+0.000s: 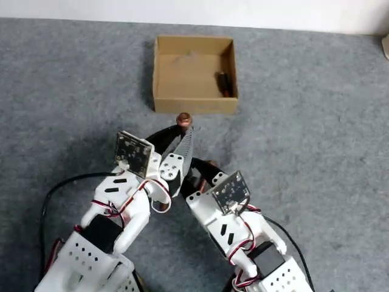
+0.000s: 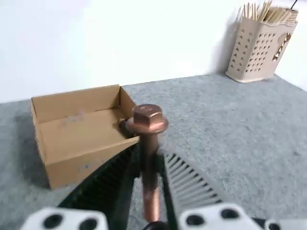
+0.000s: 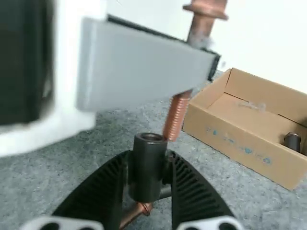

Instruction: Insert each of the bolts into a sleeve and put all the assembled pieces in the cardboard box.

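Note:
My left gripper (image 1: 184, 131) (image 2: 149, 160) is shut on a copper bolt (image 1: 183, 119) (image 2: 148, 125), held upright with its flanged head on top. My right gripper (image 3: 147, 165) (image 1: 204, 171) is shut on a dark sleeve (image 3: 147, 167), standing upright with its bore facing up. The bolt's threaded end (image 3: 174, 117) hangs tilted just above the sleeve's rim, slightly off to one side. The cardboard box (image 1: 194, 105) (image 2: 72, 143) (image 3: 240, 139) lies just beyond both grippers. One dark assembled piece (image 1: 225, 84) (image 3: 291, 141) rests inside it by the right wall.
A bit of copper (image 3: 135, 214) shows below the sleeve, between my right fingers. A beige holder of wooden sticks (image 2: 261, 43) stands far off at the back right. Grey carpet (image 1: 316, 121) spreads around the box and arms.

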Available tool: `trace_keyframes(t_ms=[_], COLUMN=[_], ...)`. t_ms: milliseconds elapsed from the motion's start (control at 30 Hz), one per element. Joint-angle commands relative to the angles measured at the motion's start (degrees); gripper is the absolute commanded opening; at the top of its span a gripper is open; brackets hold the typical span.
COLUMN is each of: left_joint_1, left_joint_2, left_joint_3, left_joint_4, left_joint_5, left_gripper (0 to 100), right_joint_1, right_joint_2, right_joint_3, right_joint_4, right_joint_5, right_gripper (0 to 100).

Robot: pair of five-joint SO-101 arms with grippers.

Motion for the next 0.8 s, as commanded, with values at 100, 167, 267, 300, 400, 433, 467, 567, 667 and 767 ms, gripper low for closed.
trace_keyframes(t_ms=[100,167,267,300,400,433,467,567,667,767], left_joint_1=[1.36,0.48,-1.63,-2.42,-3.74,-3.74,-3.74,-3.47,-3.30,-3.38], left_joint_2=[-1.45,-1.54,-1.98,-1.98,-1.80,-1.54,-1.45,-1.45,-1.45,-1.45], left_joint_3=[-1.89,-2.68,-3.38,-3.65,-5.58,-6.90,-8.48,-11.30,-11.21,-11.21], left_joint_4=[-1.41,-1.41,-1.32,-1.32,-1.32,-1.32,-1.32,-1.23,3.52,8.09], left_joint_5=[4.66,4.75,4.84,4.75,4.84,4.66,4.75,4.84,6.42,10.99], left_gripper=[0,0,0,0,0,0,0,0,0,0], right_joint_1=[0.75,0.84,0.84,0.92,1.80,2.15,2.33,2.33,2.33,2.42], right_joint_2=[-1.10,-1.10,-1.10,-1.10,-1.10,-1.10,-1.10,-1.10,-1.10,-1.10], right_joint_3=[7.96,7.96,7.87,7.87,7.87,7.78,7.78,7.78,7.78,7.78], right_joint_4=[-1.54,-1.54,-1.54,-1.54,-1.54,-1.54,-1.63,-1.63,-1.63,-1.63], right_joint_5=[0.53,0.53,0.53,0.53,0.44,0.44,0.35,0.35,0.35,0.35], right_gripper=[0.5,0.5,0.5,0.5,0.5,0.5,0.5,0.5,0.5,0.5])
